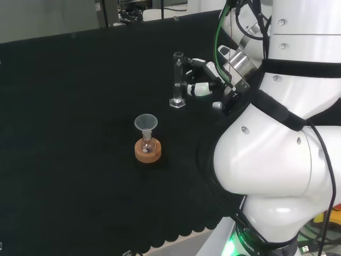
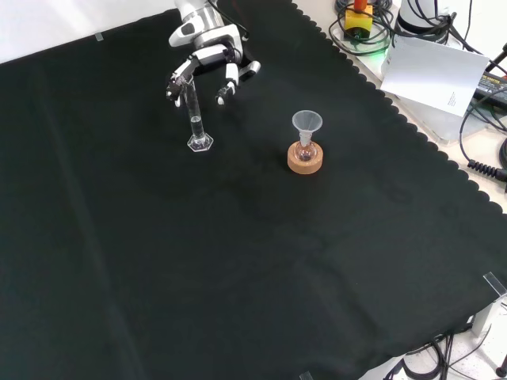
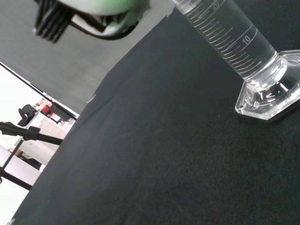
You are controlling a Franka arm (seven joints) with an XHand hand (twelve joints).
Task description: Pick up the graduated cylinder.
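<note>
In the front view's upper left, my hand (image 2: 207, 63) sits beside the upright graduated cylinder (image 2: 196, 119). Its fingers hang spread around the top, grasping nothing yet. The cylinder's long axis stands vertical.

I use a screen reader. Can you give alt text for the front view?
The hand reaches around the upright graduated cylinder on black cloth. To their right, a funnel sits in a flask on a cork ring.
</note>
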